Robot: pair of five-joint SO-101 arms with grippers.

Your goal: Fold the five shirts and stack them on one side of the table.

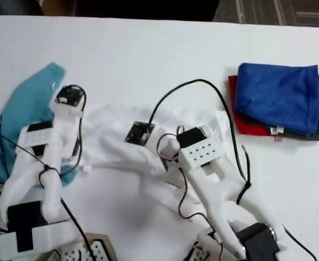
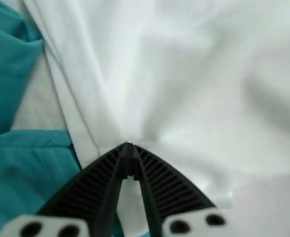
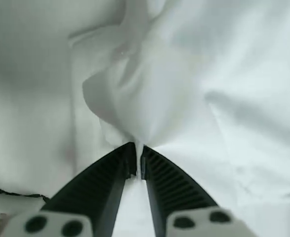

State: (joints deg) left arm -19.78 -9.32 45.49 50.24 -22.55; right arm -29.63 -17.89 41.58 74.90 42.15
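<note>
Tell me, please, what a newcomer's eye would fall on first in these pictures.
First, the white shirt spread across the middle of the table, with the left gripper and the right gripper each pinched shut on its cloth. Next, the folded stack at the table's right side, blue shirt on top, red shirt at the bottom, and a crumpled teal shirt at the left edge.

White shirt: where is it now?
High view: white shirt lies mid-table, teal shirt at its left, folded stack at its right; left claw and right claw pinch it.
</note>
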